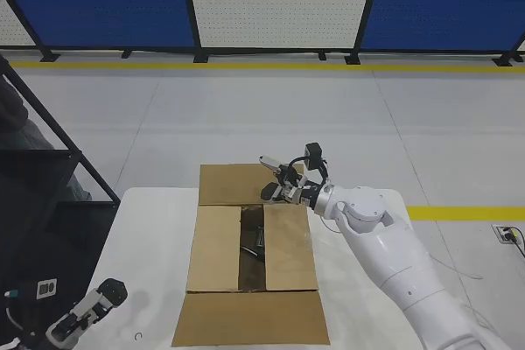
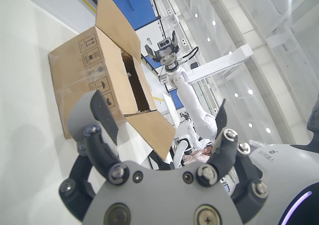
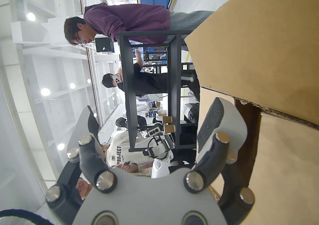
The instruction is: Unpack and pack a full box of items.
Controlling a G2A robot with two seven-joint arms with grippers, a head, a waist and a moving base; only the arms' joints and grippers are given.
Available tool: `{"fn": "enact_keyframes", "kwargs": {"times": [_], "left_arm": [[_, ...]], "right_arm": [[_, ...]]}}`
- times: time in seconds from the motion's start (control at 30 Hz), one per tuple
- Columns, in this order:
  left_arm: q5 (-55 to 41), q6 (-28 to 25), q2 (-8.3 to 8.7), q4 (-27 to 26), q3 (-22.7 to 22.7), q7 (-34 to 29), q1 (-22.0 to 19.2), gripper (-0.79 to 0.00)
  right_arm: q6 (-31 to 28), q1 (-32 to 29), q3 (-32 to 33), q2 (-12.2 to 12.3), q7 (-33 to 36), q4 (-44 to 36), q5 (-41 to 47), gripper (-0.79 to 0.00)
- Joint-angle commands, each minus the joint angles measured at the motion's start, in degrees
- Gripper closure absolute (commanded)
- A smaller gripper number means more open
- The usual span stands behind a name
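Note:
A cardboard box (image 1: 250,254) stands in the middle of the white table (image 1: 149,245). Its end flaps lie spread out, and its two long flaps leave a gap where dark items (image 1: 254,241) show inside. My right gripper (image 1: 270,178) hangs open over the box's far end, beside the far flap (image 3: 261,49), with nothing between its fingers (image 3: 214,121). My left gripper (image 1: 112,294) sits low near the table's front left corner, open and empty, facing the box's side (image 2: 82,73). The right gripper (image 2: 163,49) also appears above the box in the left wrist view.
A black metal rack (image 1: 35,201) stands off the table's left side. A small ring (image 1: 138,336) lies on the table near the front edge. Bare tabletop runs along the box's left side.

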Motion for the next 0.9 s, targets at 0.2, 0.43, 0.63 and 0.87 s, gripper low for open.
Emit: {"fn": "enact_keyframes", "kwargs": {"times": [0.2,0.43,0.63,0.87], "left_arm": [[1.1,1.5,-0.13,-0.2,-0.4,2.7,0.2,-0.785],[1.8,2.5,-0.12,-0.3,-1.2,3.7,-0.3,-0.785],[2.3,3.0,-0.14,-0.6,-1.4,4.4,-0.5,-0.785],[2.3,3.0,-0.14,-0.6,-1.4,4.4,-0.5,-0.785]], "right_arm": [[1.5,-0.9,-4.5,0.4,5.2,-6.0,-12.6,-0.785],[3.3,-1.4,-7.8,0.5,11.5,-9.5,-20.8,-0.785],[6.0,-1.1,-9.2,-0.2,13.0,-8.7,-21.9,-0.785],[5.5,0.1,-10.6,-1.8,14.6,-5.0,-19.5,-0.785]]}}
